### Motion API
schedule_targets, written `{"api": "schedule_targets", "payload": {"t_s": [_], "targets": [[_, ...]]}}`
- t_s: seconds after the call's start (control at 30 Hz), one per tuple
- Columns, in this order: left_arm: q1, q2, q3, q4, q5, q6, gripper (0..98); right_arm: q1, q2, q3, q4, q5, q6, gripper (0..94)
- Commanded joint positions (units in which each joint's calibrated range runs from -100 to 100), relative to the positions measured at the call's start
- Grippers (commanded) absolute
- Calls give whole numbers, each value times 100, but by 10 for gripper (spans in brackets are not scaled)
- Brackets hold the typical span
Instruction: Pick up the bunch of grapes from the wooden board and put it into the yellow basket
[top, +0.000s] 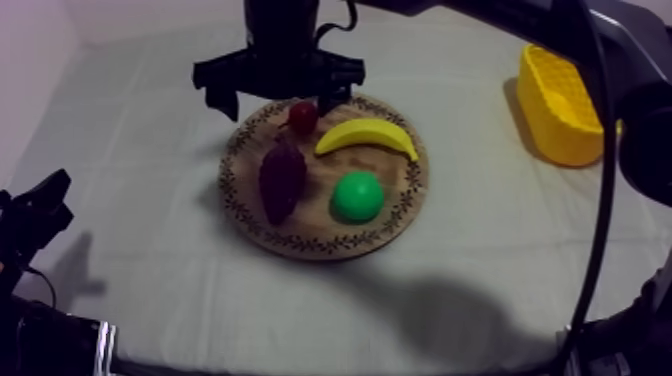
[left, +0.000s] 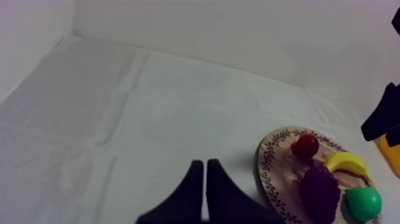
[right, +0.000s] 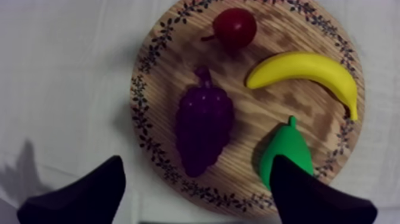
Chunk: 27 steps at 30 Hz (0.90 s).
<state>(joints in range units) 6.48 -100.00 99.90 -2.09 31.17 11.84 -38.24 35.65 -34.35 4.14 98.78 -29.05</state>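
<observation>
Altogether four fruits (right: 204, 128), one board (right: 172, 65).

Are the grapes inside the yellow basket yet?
No, the bunch of grapes lies on the wooden board beside the pear, and the yellow basket stands away from the board.

The wooden board (right: 253, 116) shows bare grain, the banana (right: 303, 68) and pear (right: 287, 150) look glossy plastic, the cloth (right: 65, 71) matt.
</observation>
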Motion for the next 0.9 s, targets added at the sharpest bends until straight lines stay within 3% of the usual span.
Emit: {"api": "schedule_targets", "payload": {"t_s": [0.0,0.23,0.57,0.87], "targets": [[0,0,-2,-4,-5,0,1,12,48,51,-89,-17,103,895],[0,0,-2,-4,-5,0,1,53,408,188,-328,-158,214,918],[0,0,-2,-4,-5,0,1,136,1144,654,-744,-1291,422,919],[0,0,-2,-4,-5,0,1,323,1762,63,-1123,-946,587,848]]}}
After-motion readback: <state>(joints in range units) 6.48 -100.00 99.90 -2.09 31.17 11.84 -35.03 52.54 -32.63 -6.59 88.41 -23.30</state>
